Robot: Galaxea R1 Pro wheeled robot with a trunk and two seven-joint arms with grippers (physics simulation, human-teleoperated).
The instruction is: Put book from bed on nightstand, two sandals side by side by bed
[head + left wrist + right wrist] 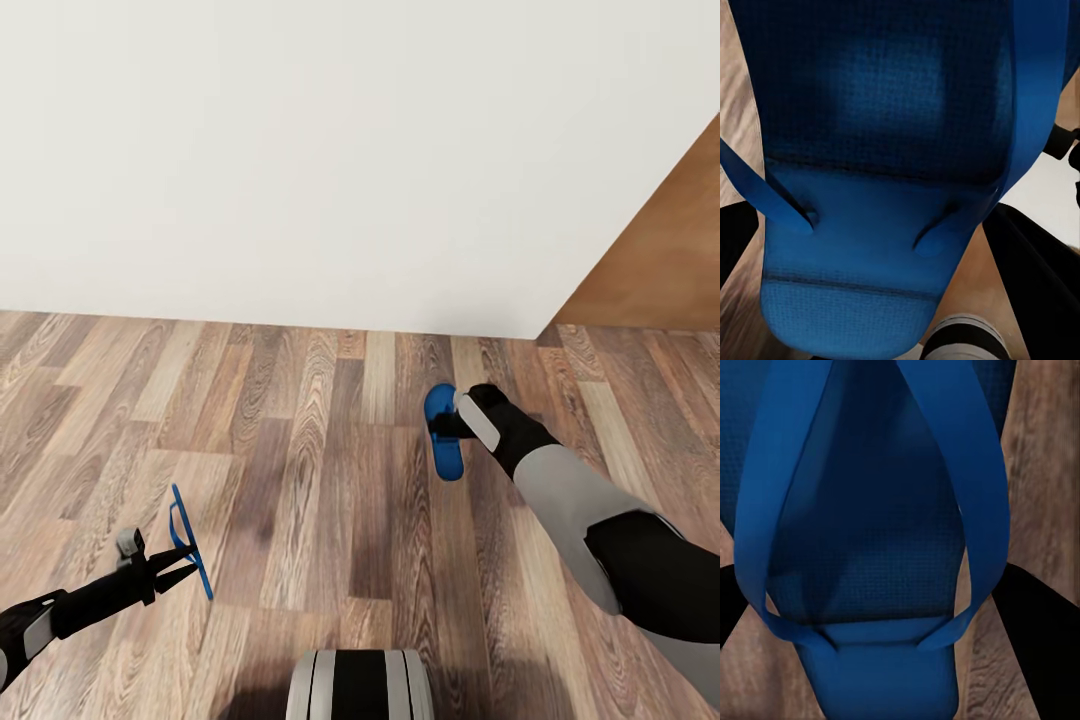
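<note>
Each arm carries one of the two blue sandals above the wood-plank floor (pixel 330 440), and the bed is not in these pictures, so I judge the robot is still on its way to the place of putting down.

The left gripper (pixel 172 572) pinches the left sandal (pixel 190 540) near its middle. In the head view this sandal stands on its edge, so it shows only as a thin blue line, with its long axis going across the fingertips, up and down the picture. In the left wrist view its sole (pixel 885 187) lies flat between the dark fingers (pixel 735 240).

The right gripper (pixel 452 428) pinches the right sandal (pixel 443 432) across its middle. This one shows its oval face to the head camera, with the long axis pointing toward the white wall (pixel 300 150). In the right wrist view the straps (pixel 870 510) run along the fingers (pixel 1039 615).

So the two sandals are well apart and turned differently. To put them side by side, I think the left one must be rolled flat and both long axes made parallel.
</note>
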